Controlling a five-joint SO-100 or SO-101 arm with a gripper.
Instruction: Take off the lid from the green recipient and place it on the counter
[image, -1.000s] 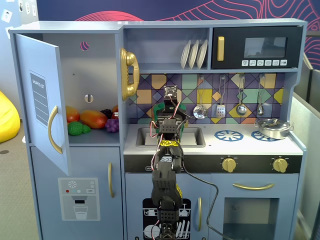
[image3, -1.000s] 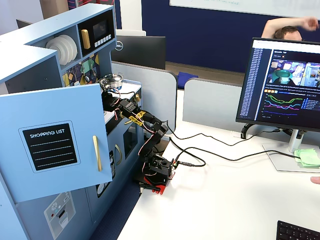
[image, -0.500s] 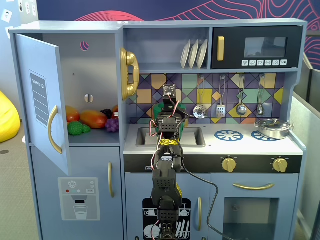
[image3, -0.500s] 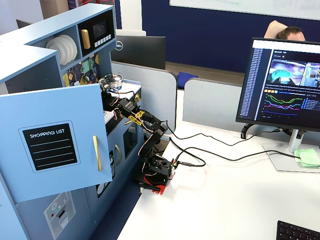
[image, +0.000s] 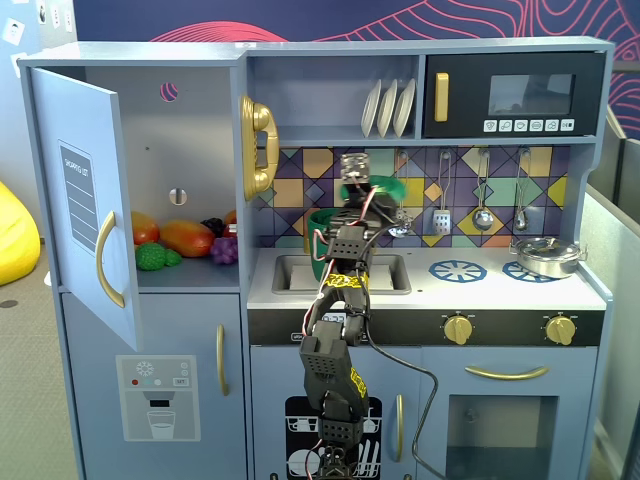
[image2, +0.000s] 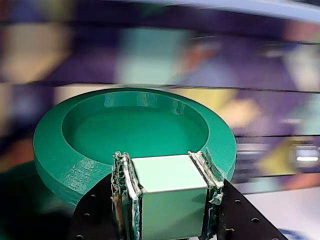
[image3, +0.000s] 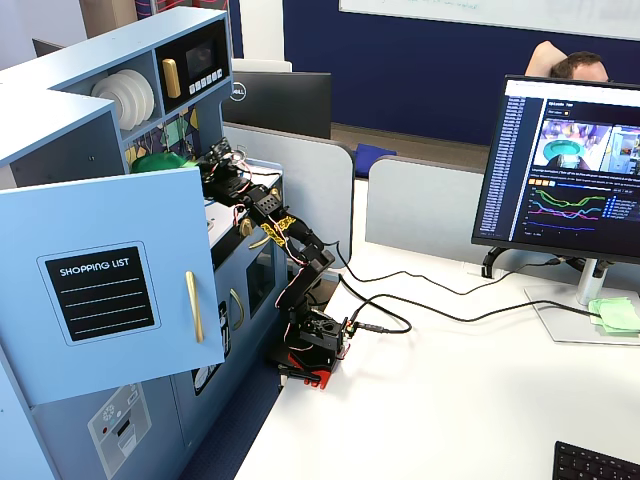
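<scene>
My gripper (image2: 164, 162) is shut on the pale square centre knob (image2: 170, 192) of the round green lid (image2: 90, 150). In a fixed view the lid (image: 385, 187) hangs tilted in the gripper (image: 362, 185), lifted clear above the green recipient (image: 321, 228). The recipient stands in the sink with its top open and is partly hidden by the arm. The pale counter (image: 480, 292) lies to the right of the sink, below the lid. In the other fixed view the lid (image3: 157, 160) shows just above the open cupboard door, with the gripper (image3: 205, 165) beside it.
A silver pot with its lid (image: 545, 256) sits on the right burner. Utensils (image: 482, 215) hang on the tiled back wall. The fridge door (image: 85, 200) stands open at the left, with toy food (image: 185, 238) on its shelf. Plates (image: 388, 106) stand on the upper shelf.
</scene>
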